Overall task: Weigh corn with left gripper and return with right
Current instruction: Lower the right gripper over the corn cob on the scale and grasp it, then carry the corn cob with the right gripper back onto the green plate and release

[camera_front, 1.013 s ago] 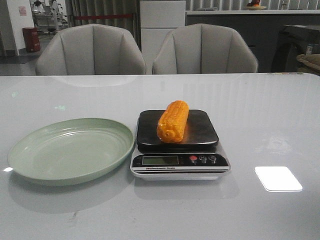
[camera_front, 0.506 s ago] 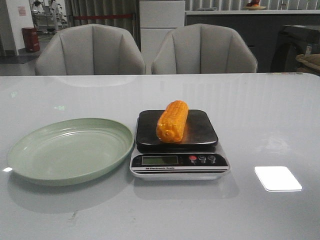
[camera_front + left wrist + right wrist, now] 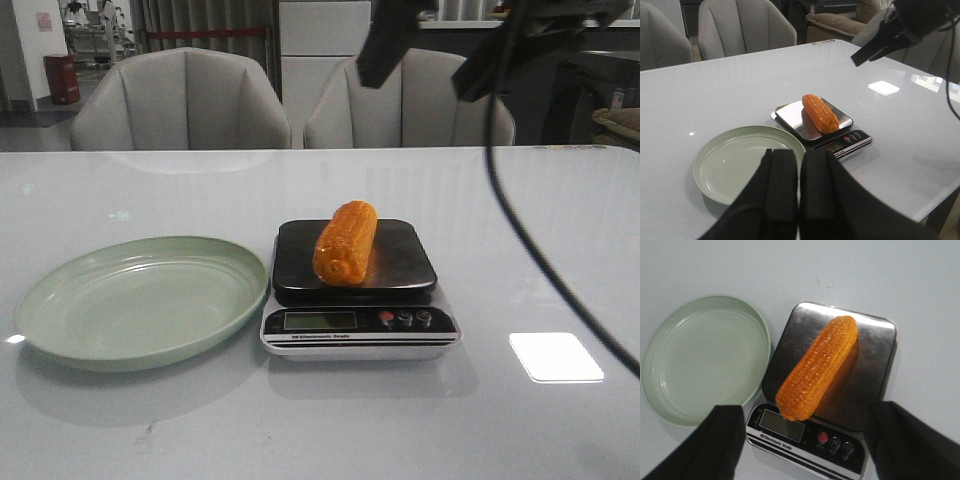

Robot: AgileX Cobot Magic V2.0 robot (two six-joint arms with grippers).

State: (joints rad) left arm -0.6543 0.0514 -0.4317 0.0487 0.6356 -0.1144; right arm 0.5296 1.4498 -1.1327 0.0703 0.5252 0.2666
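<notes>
Corn (image 3: 345, 243) lying on the scale (image 3: 358, 290) platform, green plate (image 3: 140, 300) at 9 o'clock of scale, right gripper (image 3: 805, 445) jaws wide above the corn, left gripper (image 3: 799, 195) jaws closed, holding nothing

Looks like an office or showroom lounge: a glossy white table (image 3: 560, 220), two grey padded chairs (image 3: 182, 100) behind, cabinets (image 3: 323, 40) and a long counter (image 3: 470, 24) further back.

orange corn (image 3: 346, 242) flat on scale (image 3: 400, 262)
</notes>
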